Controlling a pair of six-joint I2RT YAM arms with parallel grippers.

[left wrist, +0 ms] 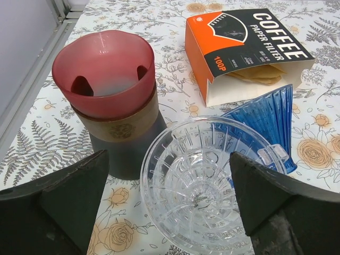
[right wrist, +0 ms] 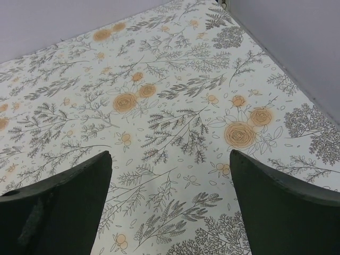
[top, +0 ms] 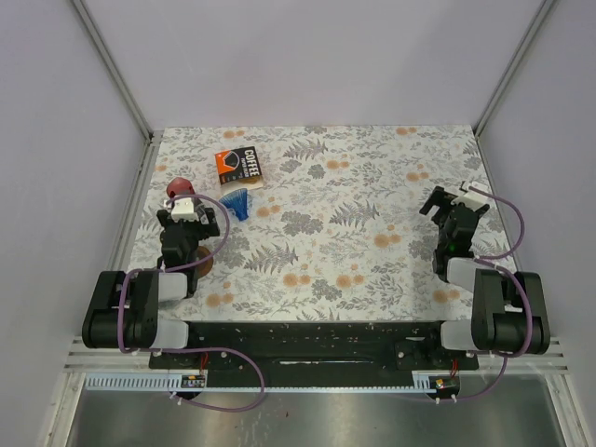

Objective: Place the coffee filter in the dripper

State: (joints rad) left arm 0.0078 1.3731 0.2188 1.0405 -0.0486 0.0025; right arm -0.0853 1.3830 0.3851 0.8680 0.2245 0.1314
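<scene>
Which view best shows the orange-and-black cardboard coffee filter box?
Left wrist: the orange-and-black cardboard coffee filter box sits close, label readable, open end showing paper filters. Top external shows it small; right wrist shows only floral tablecloth.

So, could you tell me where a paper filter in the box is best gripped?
Probably the exposed edge of the filters peeking out of the open end of the box. The box lies flat with that opening toward the near side, so come in low from there, jaws above and below the thin stack, avoiding the clear dripper and the blue thing in front.

Paper filters perhaps half-hidden in box
</scene>
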